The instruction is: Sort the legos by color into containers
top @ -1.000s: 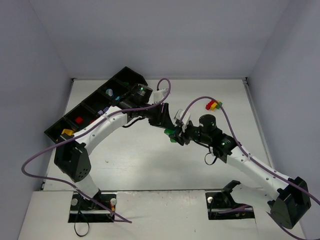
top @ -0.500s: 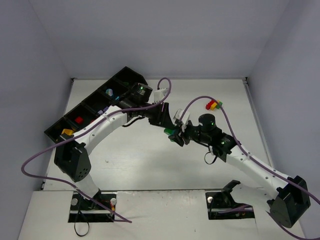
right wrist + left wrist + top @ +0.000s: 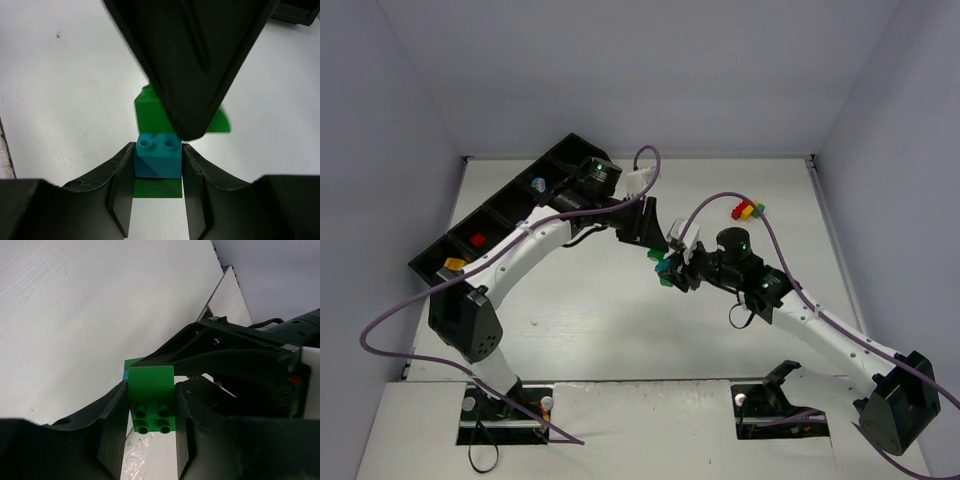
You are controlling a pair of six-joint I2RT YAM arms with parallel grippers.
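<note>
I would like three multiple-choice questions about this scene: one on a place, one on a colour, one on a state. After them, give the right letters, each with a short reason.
1. Where is the red and yellow brick cluster?
A. in the tray
B. on the table, at the far right
C. on the floor

2. What colour is the brick in the right gripper?
A. red
B. lilac
C. teal

3. What is the state of the left gripper?
A. shut on the green brick
B. open and empty
C. resting in the tray

Answers:
1 B: the top view shows it lying alone on the table, outside the tray.
2 C: the right wrist view shows the teal brick between the fingers.
3 A: the left wrist view shows the green brick clamped between the fingers.
</note>
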